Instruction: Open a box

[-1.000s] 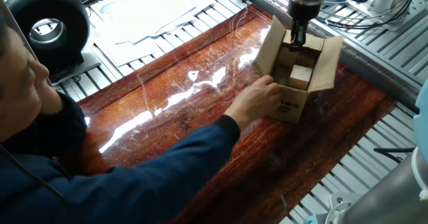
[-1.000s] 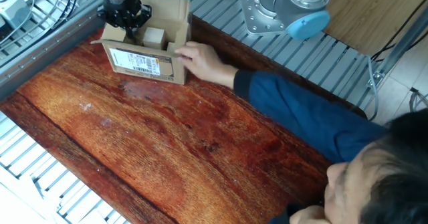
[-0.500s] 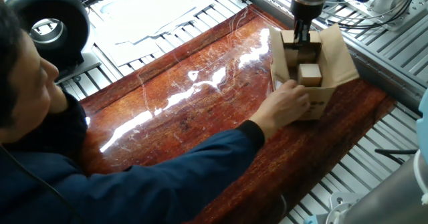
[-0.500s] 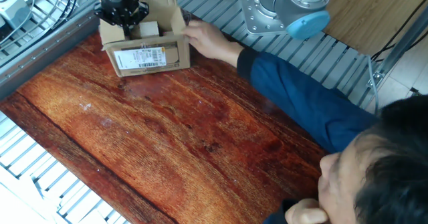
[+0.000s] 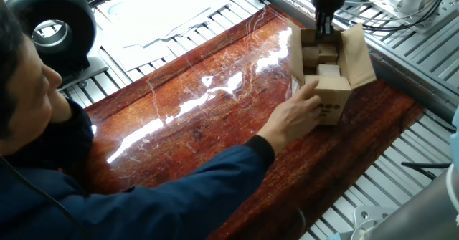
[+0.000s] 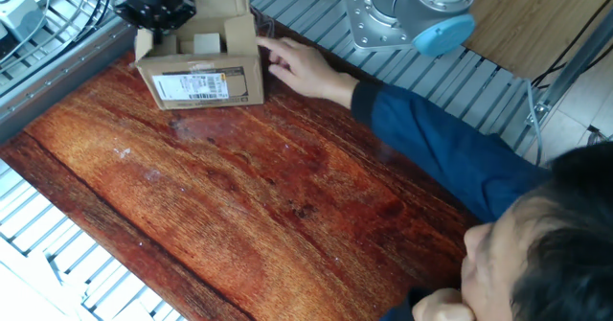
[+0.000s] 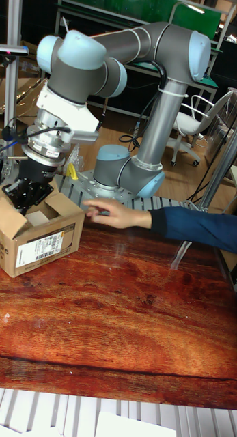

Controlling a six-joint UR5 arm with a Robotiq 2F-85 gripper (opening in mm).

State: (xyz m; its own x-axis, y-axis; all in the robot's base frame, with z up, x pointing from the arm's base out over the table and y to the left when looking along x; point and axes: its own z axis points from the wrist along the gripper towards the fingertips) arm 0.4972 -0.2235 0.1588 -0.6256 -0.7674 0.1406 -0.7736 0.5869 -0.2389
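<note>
The box (image 5: 333, 89) is a brown cardboard carton with its top flaps standing open, at the far right of the wooden tabletop. Dark round marks show on its near end face, and smaller cardboard blocks (image 5: 328, 71) lie inside. It also shows with a white label on its side as the box (image 6: 201, 72) and the box (image 7: 37, 240). My gripper (image 5: 324, 29) hangs over the box's far end, its fingers close together at the end flap. I cannot tell whether they pinch the flap. The gripper (image 6: 153, 16) (image 7: 24, 196) looks dark and partly hidden by flaps.
A person's hand (image 5: 300, 114) rests against the box's near end, the blue-sleeved arm (image 6: 431, 149) crossing the table. The robot base (image 7: 125, 176) stands behind the table. A black round device (image 5: 50, 26) and papers lie at the far left. Metal slats (image 5: 401, 168) border the wood.
The person's hand has turned and shifted the box on the table. My gripper is still at about the same height at the box's far end.
</note>
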